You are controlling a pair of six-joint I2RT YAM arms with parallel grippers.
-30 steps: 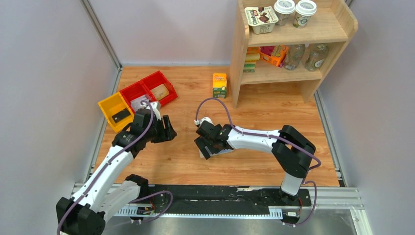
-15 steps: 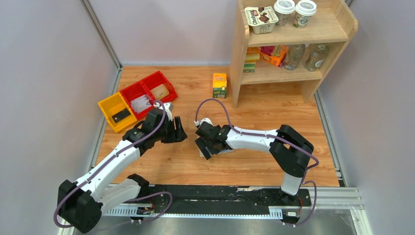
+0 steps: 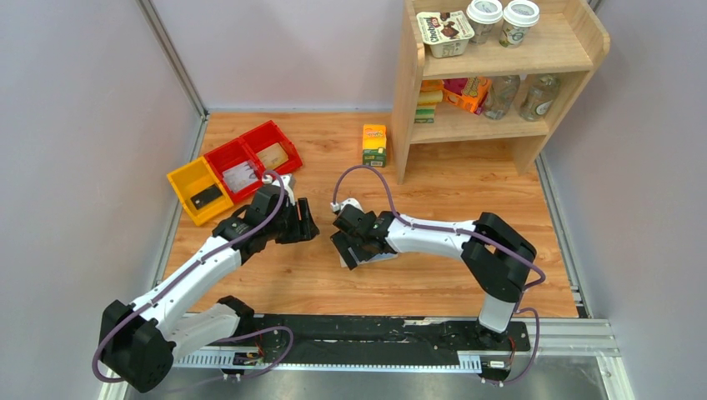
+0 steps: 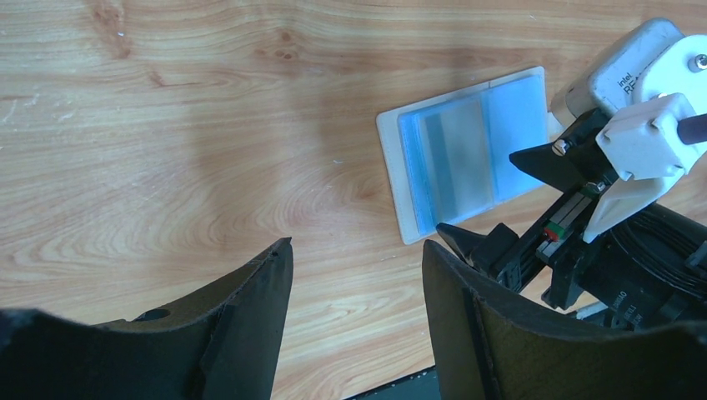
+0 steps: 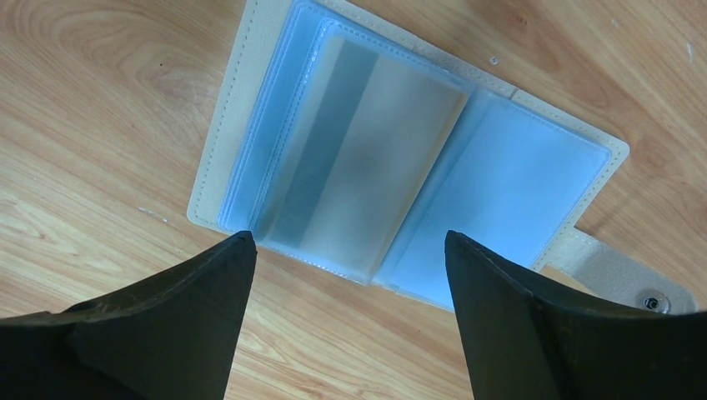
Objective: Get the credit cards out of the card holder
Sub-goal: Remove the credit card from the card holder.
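Right wrist view showed the card holder [image 5: 517, 183] spread on the wooden table [image 5: 83, 100] just beyond the right gripper's [image 5: 348, 242] parted, empty jaws; the left gripper [image 4: 357, 250] gaped empty too.

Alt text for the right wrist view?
An open card holder lies flat on the wooden table, light blue inside, with a grey dark-striped credit card in its clear sleeve. The right end effector is poised over it, jaws open, holding nothing.
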